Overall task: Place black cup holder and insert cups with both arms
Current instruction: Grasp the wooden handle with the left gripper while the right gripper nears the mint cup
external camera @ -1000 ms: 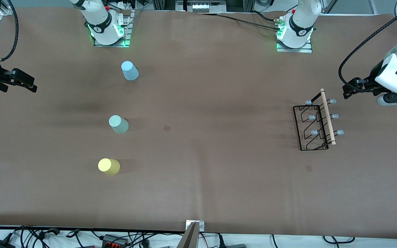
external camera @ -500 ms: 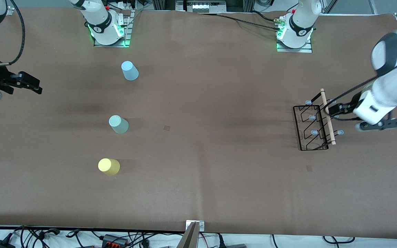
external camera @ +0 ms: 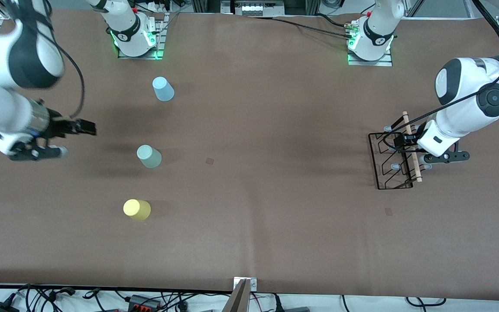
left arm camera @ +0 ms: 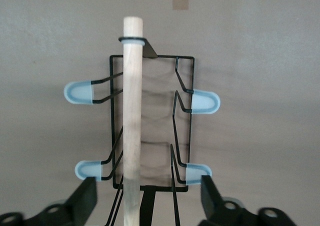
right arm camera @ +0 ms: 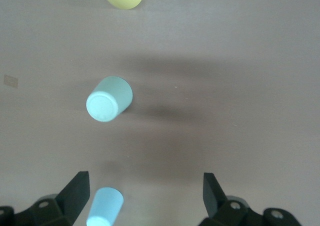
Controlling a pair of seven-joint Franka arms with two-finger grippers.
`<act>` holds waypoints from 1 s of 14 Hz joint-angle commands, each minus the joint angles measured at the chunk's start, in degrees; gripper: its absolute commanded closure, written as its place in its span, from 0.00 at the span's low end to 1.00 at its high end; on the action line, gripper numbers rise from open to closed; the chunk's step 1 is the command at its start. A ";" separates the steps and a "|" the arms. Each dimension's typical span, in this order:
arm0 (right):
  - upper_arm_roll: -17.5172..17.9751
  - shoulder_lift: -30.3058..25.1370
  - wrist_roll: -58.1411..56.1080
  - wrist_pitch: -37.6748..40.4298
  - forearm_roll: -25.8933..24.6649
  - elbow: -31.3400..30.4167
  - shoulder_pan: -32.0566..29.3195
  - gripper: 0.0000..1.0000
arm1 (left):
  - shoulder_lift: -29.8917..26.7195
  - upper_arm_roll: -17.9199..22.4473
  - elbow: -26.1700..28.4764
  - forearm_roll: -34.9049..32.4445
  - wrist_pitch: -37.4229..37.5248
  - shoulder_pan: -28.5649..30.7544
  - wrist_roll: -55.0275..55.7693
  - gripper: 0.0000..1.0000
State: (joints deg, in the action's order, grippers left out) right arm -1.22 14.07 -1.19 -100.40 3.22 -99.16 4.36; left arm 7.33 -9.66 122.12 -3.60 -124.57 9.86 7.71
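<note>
The black cup holder [external camera: 394, 160] stood at the right of the front frame, toward the left arm's end of the table, its wooden rod [left arm camera: 132, 116] running lengthwise toward the camera and its prongs [left arm camera: 80, 92] pointing out to both sides. The left gripper [external camera: 401, 142] hung over the rod with jaws spread on either side of it. The right gripper [external camera: 85, 127], jaws wide, hovered at mid-left. The blue cup [external camera: 163, 88], mint cup [external camera: 148, 156] and yellow cup [external camera: 137, 209] stood upside down on the brown table [external camera: 275, 216], cables [external camera: 37, 297] along the bottom edge.
</note>
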 commanded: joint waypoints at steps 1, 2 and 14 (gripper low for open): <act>-0.19 3.84 3.12 -1.46 3.80 0.98 2.13 0.00 | -2.23 -0.53 3.21 -1.24 -2.16 0.68 -0.67 0.27; -0.19 4.64 3.30 -1.64 3.99 1.42 3.10 0.00 | -2.15 -0.53 4.00 -1.24 -3.04 0.86 -0.76 0.31; -0.28 5.88 8.04 -9.63 -2.16 -4.10 7.94 0.00 | -1.00 -0.53 3.92 -1.24 -2.18 2.35 -1.91 0.99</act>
State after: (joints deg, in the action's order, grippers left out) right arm -1.19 20.02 4.24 -107.17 2.25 -100.65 11.68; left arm 7.05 -9.68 125.40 -3.63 -127.14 11.62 6.18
